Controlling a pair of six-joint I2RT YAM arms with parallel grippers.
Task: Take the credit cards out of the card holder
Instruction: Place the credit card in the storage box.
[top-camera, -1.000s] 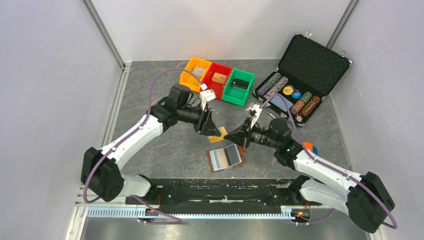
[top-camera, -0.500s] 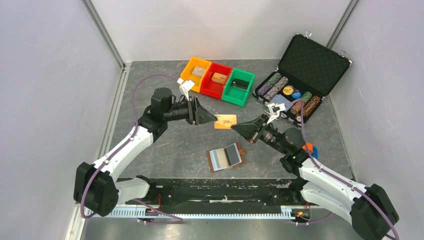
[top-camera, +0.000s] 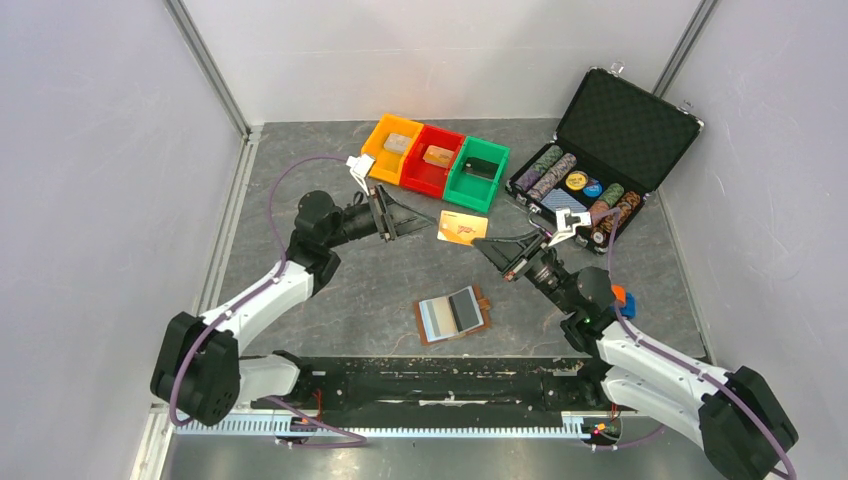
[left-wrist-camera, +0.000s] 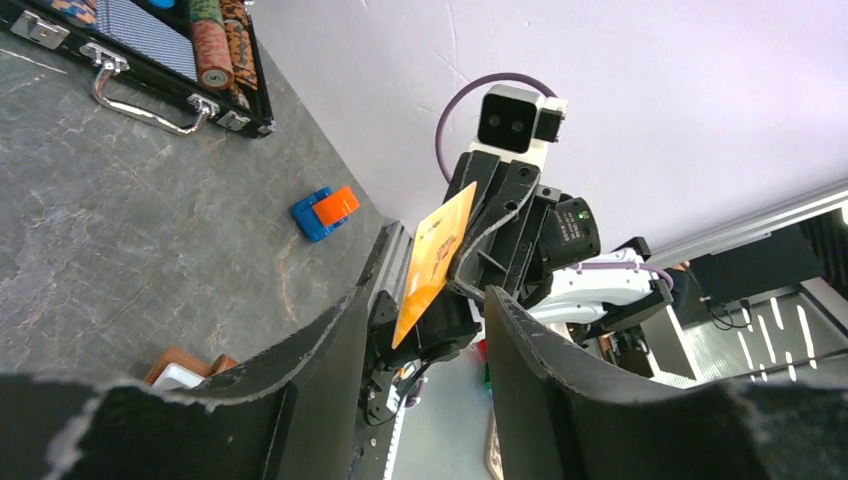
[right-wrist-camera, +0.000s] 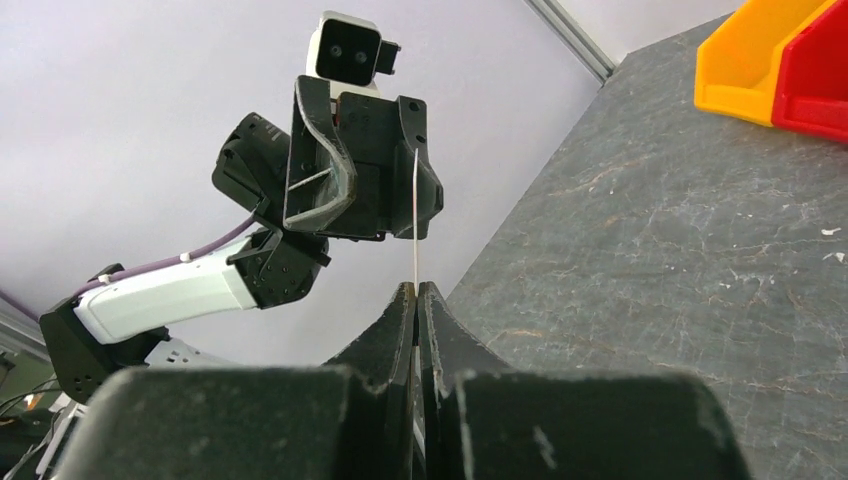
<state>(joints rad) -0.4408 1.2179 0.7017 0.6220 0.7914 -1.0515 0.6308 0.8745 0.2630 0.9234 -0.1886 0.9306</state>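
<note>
Hard to read: in the right wrist view the credit card (right-wrist-camera: 415, 225) is edge-on, just a thin pale line, so no face or print shows. In the left wrist view only a brown corner of the card holder (left-wrist-camera: 182, 366) peeks past the left finger; the rest is cut off. From the top, the dark grey panel on the holder's right half could be a pocket or another card, can't tell. What's in the three coloured bins (top-camera: 425, 185) is too small to name. The blue-and-orange block (left-wrist-camera: 325, 212) is half hidden behind the right arm from the top.

Views differ: the top view gives you the layout. The card holder lies spread flat on the surface (top-camera: 370, 290), near-centre, w/ the card up in the air beyond it, between the two arms; the chip case (top-camera: 625, 120) is far right. The left wrist view and the top view both show the card's gold-orange face, tilted, but only the left wrist view shows the block clear. Wrist views make the card overlap the left gripper (top-camera: 420, 220); the top view shows a gap.

Grippers: the right gripper (top-camera: 487, 246) is pressed together, pinching the card's right edge. The left gripper is spread, holding nothing, and points at the card's left edge, near but apart.
</note>
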